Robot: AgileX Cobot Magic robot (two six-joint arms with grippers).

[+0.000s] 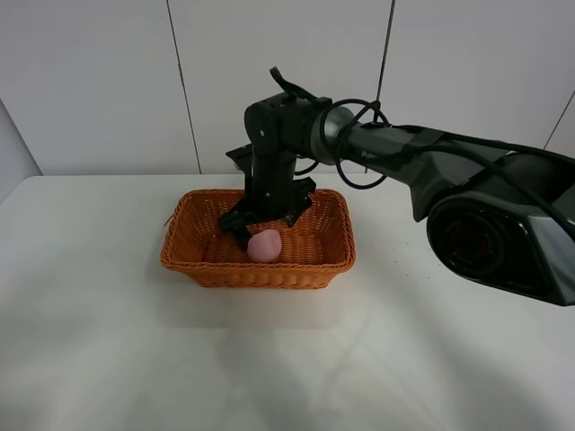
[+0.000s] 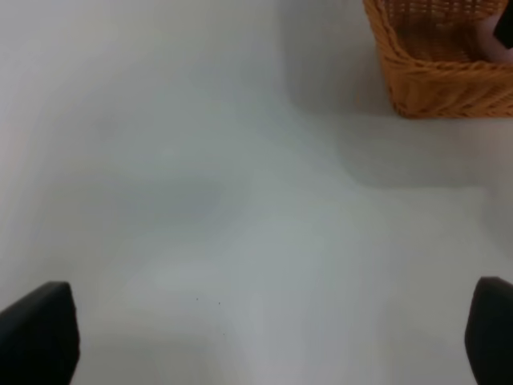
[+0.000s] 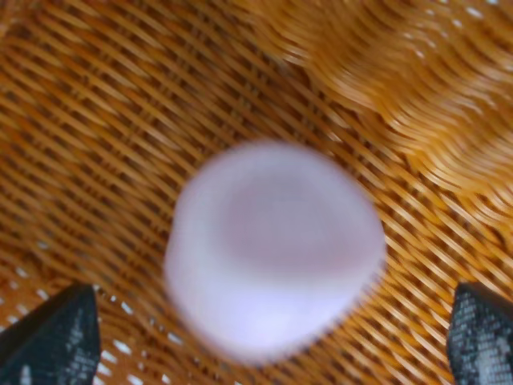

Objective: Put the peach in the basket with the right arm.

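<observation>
You can see the small, rounded pale-pink peach (image 1: 264, 245) inside the rectangular orange-brown woven wicker basket (image 1: 256, 268), toward its near wall, on the white table (image 1: 108, 341). Your glossy black right arm (image 1: 422, 162) reaches down into the basket, and its black right gripper (image 1: 262, 224) hangs just above the peach, fingers spread wide and clear of the fruit. Your left gripper (image 2: 264, 337), also spread apart, hovers over the table well away from the basket.

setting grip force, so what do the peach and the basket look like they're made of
The basket looks like woven wicker or rattan, orange-brown and somewhat glossy: interlaced strands and a braided rim show. The peach looks like smooth plastic or foam, possibly a replica: uniform pale pink, no blemishes visible, but the close view is blurred, so that's a guess.
</observation>
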